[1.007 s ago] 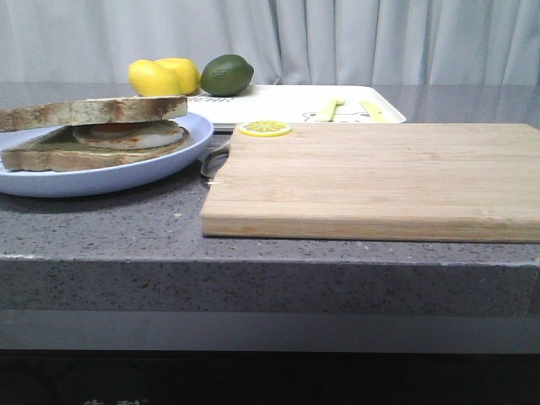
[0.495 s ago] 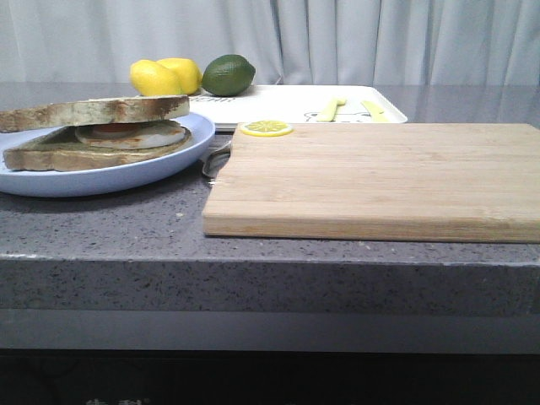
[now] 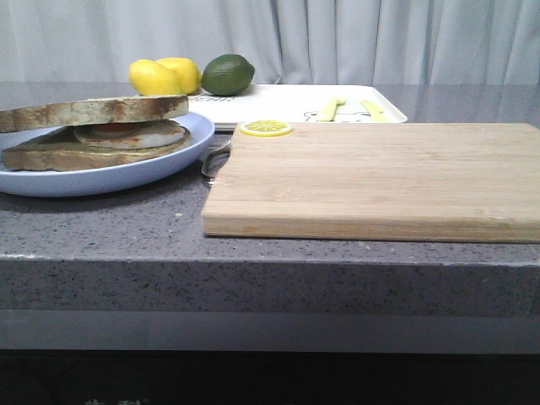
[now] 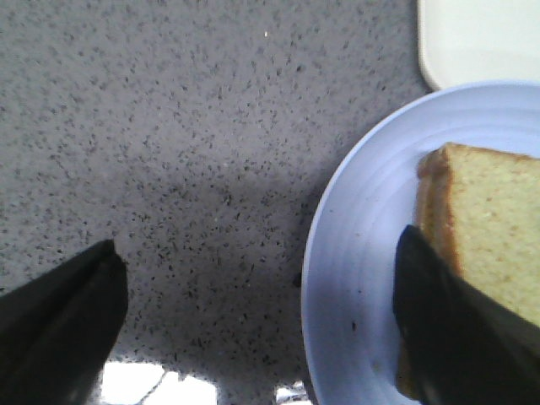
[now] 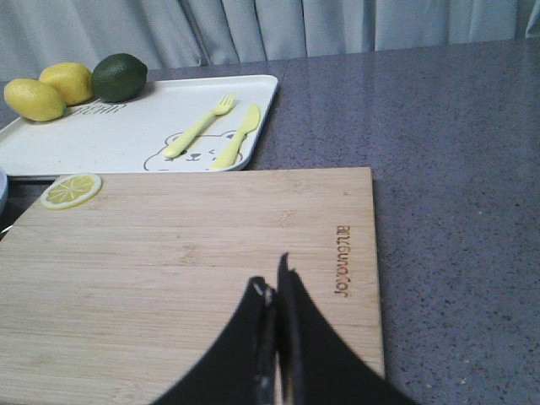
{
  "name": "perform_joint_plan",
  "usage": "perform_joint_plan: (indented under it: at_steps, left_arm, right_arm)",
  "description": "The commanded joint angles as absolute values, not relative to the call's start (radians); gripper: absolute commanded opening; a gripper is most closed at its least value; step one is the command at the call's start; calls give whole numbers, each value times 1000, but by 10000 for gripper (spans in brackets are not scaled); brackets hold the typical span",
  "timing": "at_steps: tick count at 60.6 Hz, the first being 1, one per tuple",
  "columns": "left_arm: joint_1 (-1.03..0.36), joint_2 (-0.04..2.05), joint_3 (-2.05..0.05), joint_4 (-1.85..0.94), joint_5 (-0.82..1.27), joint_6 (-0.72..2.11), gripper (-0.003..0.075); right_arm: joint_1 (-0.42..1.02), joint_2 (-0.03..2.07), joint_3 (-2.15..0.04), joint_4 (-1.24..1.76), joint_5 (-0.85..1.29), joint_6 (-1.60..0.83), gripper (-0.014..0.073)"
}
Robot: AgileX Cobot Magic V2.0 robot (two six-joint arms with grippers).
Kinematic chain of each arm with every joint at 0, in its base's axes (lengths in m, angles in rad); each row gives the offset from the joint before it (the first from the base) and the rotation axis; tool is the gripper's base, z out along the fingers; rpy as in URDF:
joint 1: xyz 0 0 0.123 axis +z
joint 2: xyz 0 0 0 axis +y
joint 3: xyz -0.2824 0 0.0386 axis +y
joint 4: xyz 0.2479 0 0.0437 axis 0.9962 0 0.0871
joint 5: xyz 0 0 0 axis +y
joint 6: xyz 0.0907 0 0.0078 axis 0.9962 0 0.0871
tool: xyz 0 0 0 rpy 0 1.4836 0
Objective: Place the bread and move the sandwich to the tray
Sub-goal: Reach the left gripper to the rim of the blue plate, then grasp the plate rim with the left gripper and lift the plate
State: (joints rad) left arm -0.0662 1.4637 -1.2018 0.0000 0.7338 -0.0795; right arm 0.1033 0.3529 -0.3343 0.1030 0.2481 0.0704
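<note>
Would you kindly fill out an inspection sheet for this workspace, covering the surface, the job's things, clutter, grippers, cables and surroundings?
Surface: grey speckled countertop.
Job's things: sandwich with egg sits on the blue plate; white tray behind the cutting board, holding a yellow fork and knife.
Clutter: wooden cutting board with a lemon slice on its corner; two lemons and an avocado on the tray's far corner.
Grippers: left gripper open, at the plate's edge; right gripper shut, empty, over the board.
Cables: nothing seen.
Surroundings: grey curtain behind.
</note>
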Motion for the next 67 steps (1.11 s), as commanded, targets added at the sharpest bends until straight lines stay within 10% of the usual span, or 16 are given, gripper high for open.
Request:
perform_joint_plan:
  at_steps: [1,36,57,67]
  left_arm:
    - [-60,1493,-1259,-12,721,-78,616]
    - [-64,1617,-1261,-35,725,-78,587]
    - [-64,1617,-1261,-44,727,-78,-17]
    - [-56,1608,-1267,-53,737,-78,-20]
  right_arm:
    - [105,357,-362,106,173,71,-51]
    - [105,357,-362,106,173,71,-51]
    - [105,357,-362,106,173,71,-51]
    - [105,357,-362,106,174,71,-51]
